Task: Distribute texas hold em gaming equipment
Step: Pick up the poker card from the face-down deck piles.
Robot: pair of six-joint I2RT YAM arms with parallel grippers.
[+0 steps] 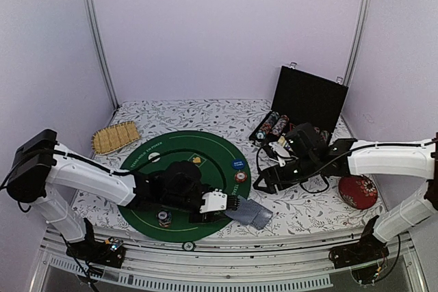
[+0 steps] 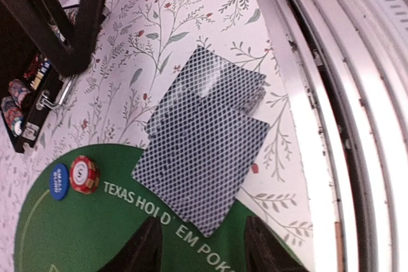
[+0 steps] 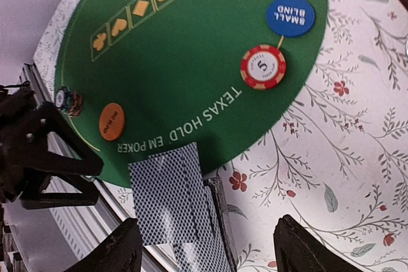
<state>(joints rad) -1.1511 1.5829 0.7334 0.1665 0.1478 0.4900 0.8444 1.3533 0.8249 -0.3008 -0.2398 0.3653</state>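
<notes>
One round green mat (image 3: 191,49) lies on the counter; on it sit one blue button (image 3: 290,16), one red-and-white chip (image 3: 262,66), one orange button (image 3: 111,121), one white button (image 1: 155,157) and one short stack of striped chips (image 3: 67,100). Face-down cards (image 2: 204,170) number at least two, overlapping; the exact count is unclear. One black case (image 1: 308,97); one red disc (image 1: 358,191); one bamboo mat (image 1: 115,137).

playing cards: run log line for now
cards: face down, straddling green mat edge | left gripper: open over cards | right gripper: open

We take this for a robot lab booth, plain lilac walls (image 1: 219,25), bare metal frame posts (image 1: 97,32), a left arm (image 1: 89,176) and a right arm (image 1: 390,155) bolted to a rail (image 1: 239,252), a flowered cloth (image 1: 205,111).
</notes>
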